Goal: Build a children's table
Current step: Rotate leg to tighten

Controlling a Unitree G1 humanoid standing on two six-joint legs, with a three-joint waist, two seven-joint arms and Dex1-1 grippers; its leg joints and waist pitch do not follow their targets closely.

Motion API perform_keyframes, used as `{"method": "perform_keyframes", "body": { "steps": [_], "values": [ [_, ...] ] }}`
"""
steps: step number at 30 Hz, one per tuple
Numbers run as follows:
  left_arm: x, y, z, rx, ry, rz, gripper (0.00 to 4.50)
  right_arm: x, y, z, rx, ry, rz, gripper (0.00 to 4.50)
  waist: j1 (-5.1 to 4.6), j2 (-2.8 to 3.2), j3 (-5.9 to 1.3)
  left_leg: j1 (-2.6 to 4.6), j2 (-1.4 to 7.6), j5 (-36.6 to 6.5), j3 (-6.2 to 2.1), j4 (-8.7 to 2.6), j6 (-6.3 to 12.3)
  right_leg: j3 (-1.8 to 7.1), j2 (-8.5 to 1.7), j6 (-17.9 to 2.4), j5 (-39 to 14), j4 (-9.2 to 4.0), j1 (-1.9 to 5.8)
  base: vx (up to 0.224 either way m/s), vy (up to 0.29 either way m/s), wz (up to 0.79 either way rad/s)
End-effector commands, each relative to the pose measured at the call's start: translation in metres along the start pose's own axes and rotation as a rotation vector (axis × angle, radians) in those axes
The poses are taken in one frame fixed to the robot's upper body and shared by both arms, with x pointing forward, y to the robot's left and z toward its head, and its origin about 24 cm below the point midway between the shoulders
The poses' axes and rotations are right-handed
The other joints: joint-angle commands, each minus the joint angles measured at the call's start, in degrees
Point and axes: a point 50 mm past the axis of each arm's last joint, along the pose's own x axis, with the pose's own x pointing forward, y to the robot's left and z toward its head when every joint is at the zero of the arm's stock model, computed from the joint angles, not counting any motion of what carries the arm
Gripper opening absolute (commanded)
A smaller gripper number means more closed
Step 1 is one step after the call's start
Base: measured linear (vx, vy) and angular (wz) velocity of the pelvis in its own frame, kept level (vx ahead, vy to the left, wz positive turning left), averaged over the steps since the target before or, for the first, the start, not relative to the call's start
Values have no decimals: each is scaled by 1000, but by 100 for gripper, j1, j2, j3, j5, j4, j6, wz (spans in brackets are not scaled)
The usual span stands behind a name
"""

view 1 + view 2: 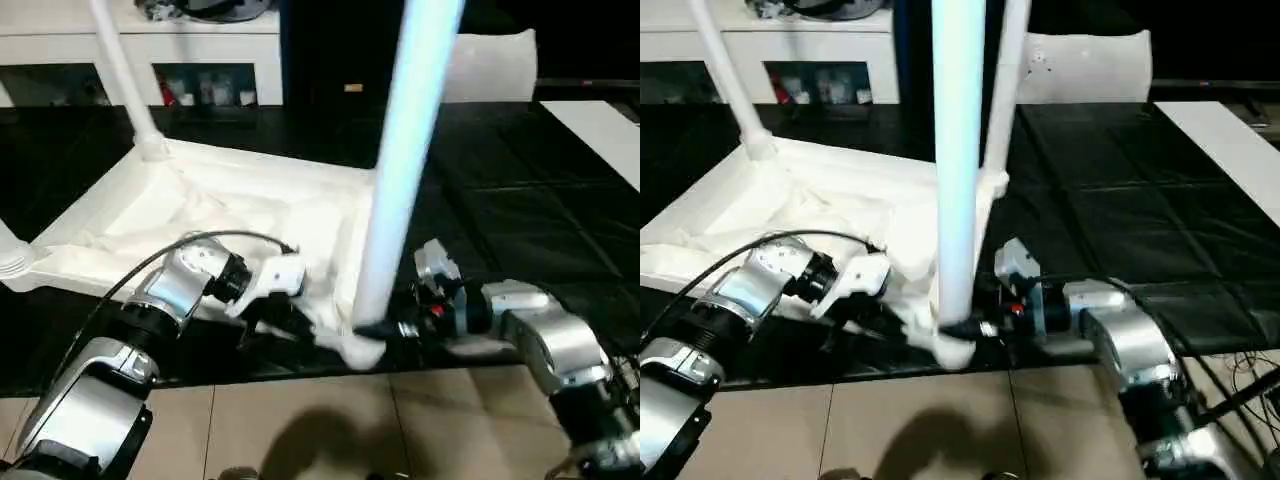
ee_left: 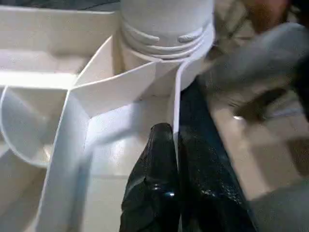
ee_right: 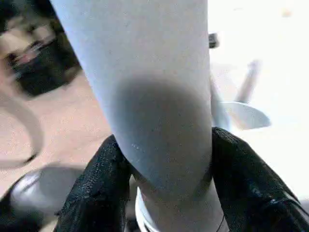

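The children's table top (image 1: 240,200) lies upside down on the black mat, ribbed underside up. A long white leg (image 1: 400,170) stands upright in its near corner socket (image 2: 164,29). My right gripper (image 1: 372,328) is shut on the base of that leg, with black fingers (image 3: 96,188) pressed against both sides of the tube. My left gripper (image 2: 175,133) is shut on the thin rim wall of the top, just beside the same socket. Another leg (image 1: 125,70) stands in the far left corner, and a third (image 1: 1005,90) rises from the far right corner.
The black mat (image 1: 500,220) ends at tan floor tiles (image 1: 300,420) just before the near corner. A white shelf unit (image 1: 140,40) runs along the back. A flat white panel (image 1: 600,130) lies at the far right, and a white bulky item (image 1: 490,65) sits behind.
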Motion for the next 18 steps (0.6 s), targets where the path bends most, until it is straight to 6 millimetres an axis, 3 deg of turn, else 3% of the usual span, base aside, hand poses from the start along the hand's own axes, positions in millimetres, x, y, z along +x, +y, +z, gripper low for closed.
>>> {"method": "perform_keyframes", "body": {
  "steps": [1,4,6,7,10,15,16,18],
  "values": [
    [9,18,24,-34,-84,190,0,25,0,2,1,-32,-141,206,-54,-32,-359,-20,-54,-1104,92,-399,155,173,-280,-435,-2976,-511,359,0,0,0],
    [14,24,29,-77,-105,280,0,36,-4,-2,39,-27,-268,204,-181,-28,-359,-81,-81,-1072,67,-405,75,147,-264,-321,-2980,-510,391,0,0,0],
    [18,30,34,-120,-129,354,0,46,-6,-3,89,-43,-346,203,-228,-12,-359,-56,-92,-1131,75,-395,102,148,-257,-323,-2983,-539,362,0,0,0],
    [24,38,41,-179,-153,477,0,62,-11,-2,165,-46,-457,199,-291,16,-368,-51,-97,-1150,69,-389,138,152,-250,-426,-2860,-523,358,0,0,0],
    [27,43,46,-216,-165,567,0,72,-16,-1,189,-25,-560,198,-354,18,-372,-52,-103,-1110,72,-383,168,155,-242,-518,-2717,-514,354,0,0,0],
    [30,47,50,-237,-155,669,0,85,-22,6,176,-11,-646,198,-394,28,-387,-60,-96,-1018,80,-382,275,178,-240,-653,-2373,-484,368,0,0,0],
    [30,47,50,-236,-154,669,0,85,-22,7,171,-15,-648,253,-392,24,-390,-66,-101,-994,78,-386,304,179,-241,-655,-2354,-478,388,0,0,0],
    [31,45,48,-216,-145,655,0,81,-25,12,132,-69,-665,266,-379,33,-405,-68,-89,-937,80,-387,345,193,-255,-676,-2227,-462,393,0,0,0]
  ]
}}
